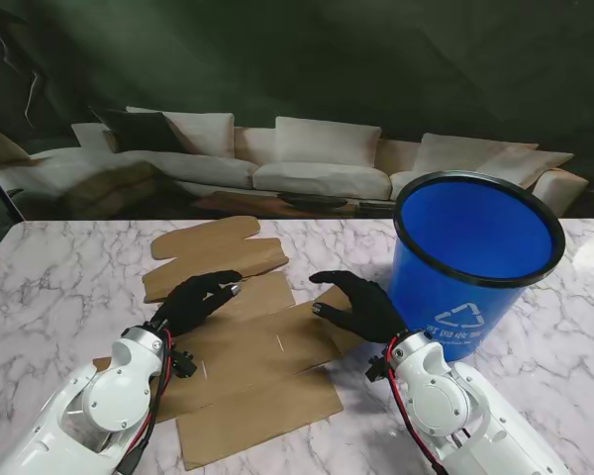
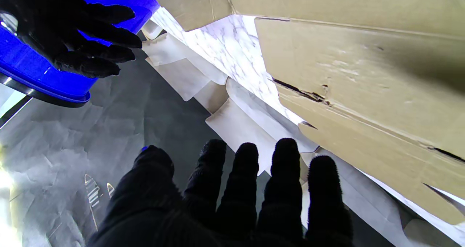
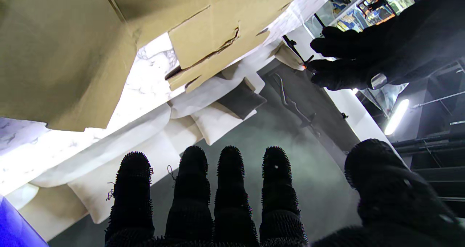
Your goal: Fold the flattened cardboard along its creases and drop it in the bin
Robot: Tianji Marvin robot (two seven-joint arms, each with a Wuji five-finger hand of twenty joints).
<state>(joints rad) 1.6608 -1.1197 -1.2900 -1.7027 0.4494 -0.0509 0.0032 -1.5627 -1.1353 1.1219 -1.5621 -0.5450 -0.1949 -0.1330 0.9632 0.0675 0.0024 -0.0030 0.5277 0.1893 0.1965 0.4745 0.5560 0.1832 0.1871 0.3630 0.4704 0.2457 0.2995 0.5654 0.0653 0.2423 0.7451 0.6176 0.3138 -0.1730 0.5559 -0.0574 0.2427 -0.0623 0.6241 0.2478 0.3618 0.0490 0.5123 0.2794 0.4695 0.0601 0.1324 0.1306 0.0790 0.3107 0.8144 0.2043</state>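
The flattened brown cardboard lies flat on the marble table, flaps spread toward the far side and toward me. My left hand hovers over its left part, fingers spread and holding nothing. Over the cardboard's right edge my right hand is open too, fingers apart. The blue bin stands upright to the right, close beside the right hand. In the left wrist view I see my left fingers, the cardboard and the bin. The right wrist view shows the cardboard beyond my right fingers.
The marble table extends left and right of the cardboard. A white sofa backdrop stands behind the table's far edge. The bin's recycling logo faces me.
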